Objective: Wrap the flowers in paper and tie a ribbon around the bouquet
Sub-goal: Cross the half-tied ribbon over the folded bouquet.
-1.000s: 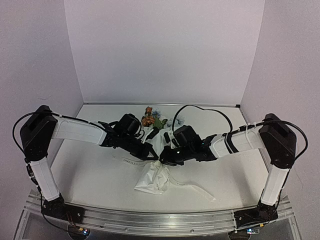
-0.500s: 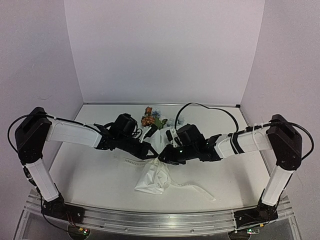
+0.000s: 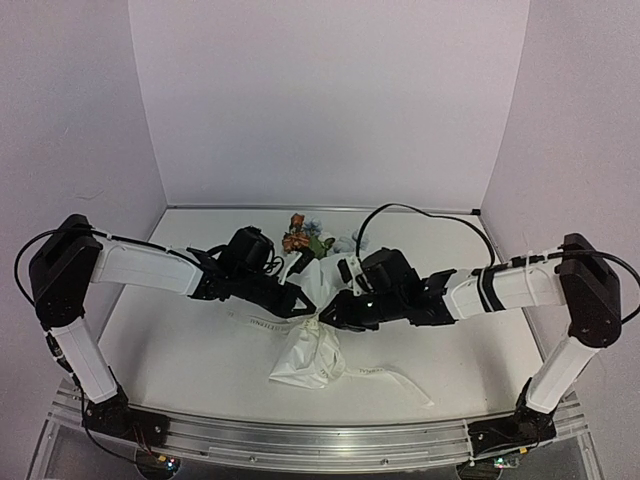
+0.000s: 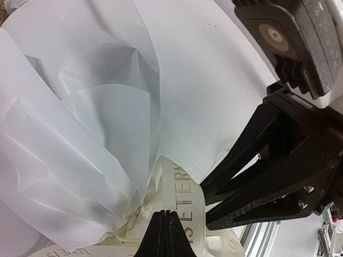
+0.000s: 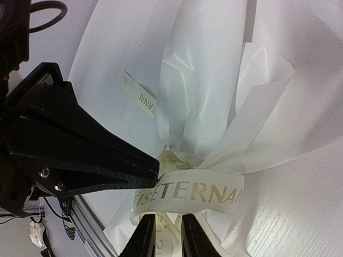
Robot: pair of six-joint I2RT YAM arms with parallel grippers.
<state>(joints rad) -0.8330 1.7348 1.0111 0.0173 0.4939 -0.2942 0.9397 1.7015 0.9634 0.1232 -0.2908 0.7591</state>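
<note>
Both at bouquet (image 3: 305,352) waist: left gripper (image 4: 165,217) clamps ribbon (image 4: 181,195); right gripper (image 5: 167,220) slightly parted beside ribbon.

ribbon (image 5: 199,196), right wrist view: pale gold capitals "IS ETERNAL" on the band across the tied neck | strip behind it: "RNAL", the rest hidden | left wrist view, same band: "S ETER", cut off by folds; "LOVE IS" on the strip low left; "LO" low right | top view: print too small to read

White table (image 3: 200,350) boxed by pale lilac walls (image 3: 320,100).
</note>
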